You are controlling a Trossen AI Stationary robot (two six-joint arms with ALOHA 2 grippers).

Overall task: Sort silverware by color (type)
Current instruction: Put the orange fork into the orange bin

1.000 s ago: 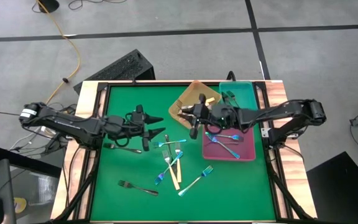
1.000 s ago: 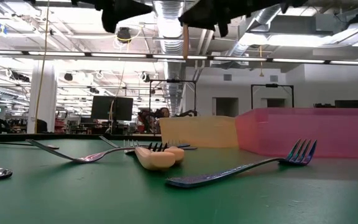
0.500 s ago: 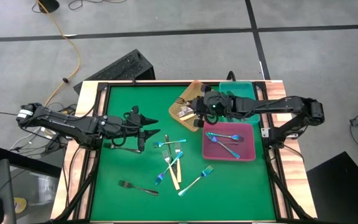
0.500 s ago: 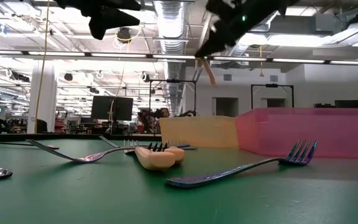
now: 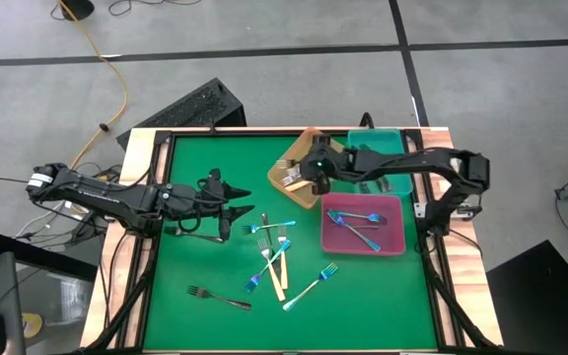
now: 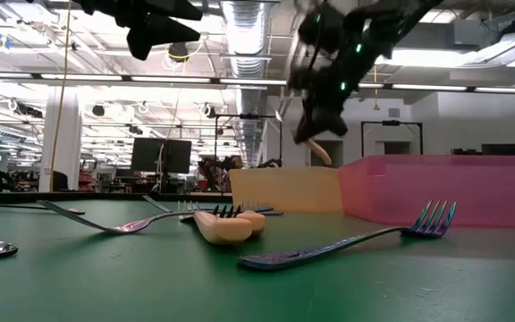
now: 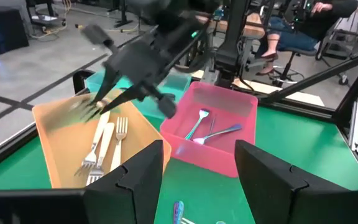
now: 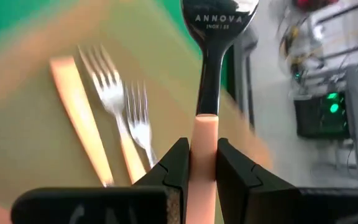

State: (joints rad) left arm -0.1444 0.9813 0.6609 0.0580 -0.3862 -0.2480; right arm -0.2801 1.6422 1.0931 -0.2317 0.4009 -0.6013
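My right gripper [image 5: 316, 170] hangs over the orange tray [image 5: 294, 189] at the table's far middle, shut on a cream-handled fork [image 8: 205, 93]. Cream-handled forks [image 7: 104, 143] lie flat in that tray. Blue forks [image 5: 355, 219] lie in the pink tray [image 5: 394, 245]; the teal tray [image 5: 388, 146] stands behind it. Loose on the green mat lie blue forks [image 5: 269, 227], two cream-handled ones [image 5: 276, 274] and black ones [image 5: 218, 296]. My left gripper [image 5: 240, 212] hovers open above the mat's left half, nothing between its fingers. My right gripper pinches the fork's cream handle [image 8: 204, 146] between its two fingers [image 8: 176, 168], close to where the silver neck begins. The silver head rises past the fingers toward the wrist, and the handle's free end [image 6: 322, 154] pokes out below. The fork is tilted and clear above the orange tray.
The pink tray [image 7: 213, 134] stands right beside the orange one [image 7: 55, 143]. A raised black frame and wooden border [image 5: 144, 247] edge the mat. Bare green mat lies along the near edge. A person sits on a chair [image 7: 291, 31] in the room beyond.
My right gripper has swung toward the table's far edge, over the orange tray, and come down, rolling its wrist. The cream-handled fork, which hung straight down from it, now slants low above the tray. My left gripper stays open, nearly still.
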